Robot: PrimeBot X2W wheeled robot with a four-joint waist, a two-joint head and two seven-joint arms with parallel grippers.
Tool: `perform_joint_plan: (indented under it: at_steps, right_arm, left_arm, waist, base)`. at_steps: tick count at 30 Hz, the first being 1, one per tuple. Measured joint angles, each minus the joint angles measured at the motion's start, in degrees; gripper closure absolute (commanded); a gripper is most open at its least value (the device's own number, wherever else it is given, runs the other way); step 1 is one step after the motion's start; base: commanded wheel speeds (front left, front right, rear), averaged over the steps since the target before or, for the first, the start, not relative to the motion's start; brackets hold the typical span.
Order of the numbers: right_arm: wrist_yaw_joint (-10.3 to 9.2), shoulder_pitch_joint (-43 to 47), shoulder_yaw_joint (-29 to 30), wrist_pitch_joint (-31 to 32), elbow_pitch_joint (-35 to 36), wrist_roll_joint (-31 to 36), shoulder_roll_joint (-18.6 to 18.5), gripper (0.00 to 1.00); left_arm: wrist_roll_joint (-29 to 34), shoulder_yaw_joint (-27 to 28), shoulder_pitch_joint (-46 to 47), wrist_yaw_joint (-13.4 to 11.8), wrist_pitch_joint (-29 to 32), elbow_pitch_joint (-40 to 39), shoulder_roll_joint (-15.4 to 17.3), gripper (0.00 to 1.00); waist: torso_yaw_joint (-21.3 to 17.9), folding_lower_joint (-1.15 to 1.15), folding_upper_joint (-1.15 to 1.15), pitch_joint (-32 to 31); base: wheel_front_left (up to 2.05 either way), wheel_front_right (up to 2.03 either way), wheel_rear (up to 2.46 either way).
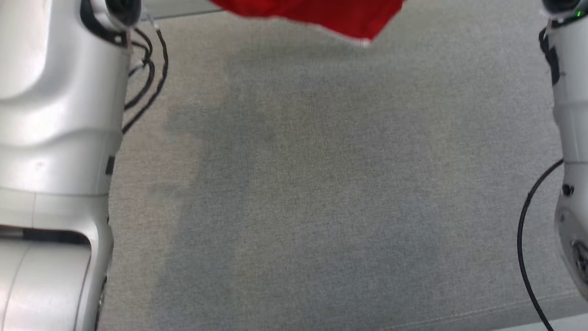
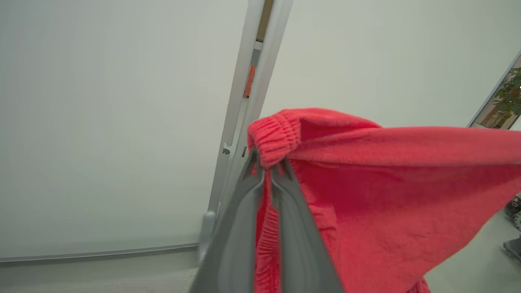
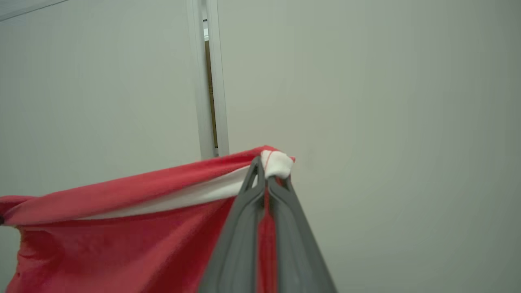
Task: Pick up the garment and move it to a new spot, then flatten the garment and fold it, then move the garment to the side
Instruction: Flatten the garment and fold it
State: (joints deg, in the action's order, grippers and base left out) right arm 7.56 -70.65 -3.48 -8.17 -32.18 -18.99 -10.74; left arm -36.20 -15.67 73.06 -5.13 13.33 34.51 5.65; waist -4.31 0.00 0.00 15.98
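Observation:
The red garment point(image 1: 321, 16) hangs in the air at the top of the head view, above the grey cloth surface point(image 1: 321, 184), with only its lower edge in sight. In the left wrist view my left gripper point(image 2: 266, 167) is shut on the ribbed elastic band of the garment point(image 2: 386, 195), which stretches away to the right. In the right wrist view my right gripper point(image 3: 266, 173) is shut on a corner of the garment point(image 3: 122, 228) with white trim, and the cloth stretches away to the left. Both pale forearms point(image 1: 55, 138) rise at the sides of the head view.
Black cables point(image 1: 147, 78) hang beside the left arm and another cable point(image 1: 528, 239) beside the right arm. Pale wall panels with a vertical white frame point(image 2: 248, 101) stand beyond the surface. The surface's near seam point(image 1: 482, 312) runs along the bottom right.

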Motion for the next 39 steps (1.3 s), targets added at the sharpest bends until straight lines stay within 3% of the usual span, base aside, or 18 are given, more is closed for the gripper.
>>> perform_joint_plan:
  at_steps: [3, 9, 15, 20, 28, 39]
  right_arm:
    - [0.02, -6.7, -0.6, -4.3, -7.6, 1.2, 0.5, 1.00]
    - [0.02, -12.5, -1.1, -6.6, -15.9, 0.8, 1.6, 1.00]
    - [0.07, -9.5, 1.1, -6.7, -17.9, -0.5, 3.2, 1.00]
    - [0.05, -2.9, -0.5, -6.8, -19.8, -0.5, 3.1, 1.00]
    - [0.00, 7.8, -8.6, -6.8, -22.0, -4.5, 0.6, 1.00]
    - [0.07, 18.3, -24.7, -6.0, -23.6, -12.1, -6.1, 1.00]
  left_arm:
    - [0.5, 1.2, 6.6, -0.6, -6.6, 6.5, -1.3, 1.00]
    - [1.4, 0.4, 13.2, 1.2, -16.3, 17.2, -2.4, 1.00]
    - [-1.4, 0.2, 12.7, 3.9, -22.8, 25.5, -3.3, 1.00]
    - [-5.1, -5.1, 6.0, 7.7, -24.5, 29.0, -3.3, 1.00]
    - [-9.5, -13.6, -5.9, 10.1, -25.3, 30.6, -3.1, 1.00]
    - [-5.2, -21.9, -16.7, 12.2, -25.7, 34.7, -2.7, 1.00]
  waist:
    - [-0.7, 0.00, 0.00, 3.7]
    - [-2.1, 0.00, 0.00, 9.7]
    - [-3.0, 0.00, 0.00, 14.1]
    - [-2.8, 0.01, 0.00, 16.1]
    - [-1.6, 0.00, 0.00, 13.1]
    - [0.3, 0.00, 0.00, 4.3]
  base:
    - [0.00, 0.00, 0.00]
    - [0.00, 0.00, 0.00]
    - [0.00, 0.00, 0.00]
    - [0.00, 0.00, 0.00]
    - [0.00, 0.00, 0.00]
    - [0.00, 0.00, 0.00]
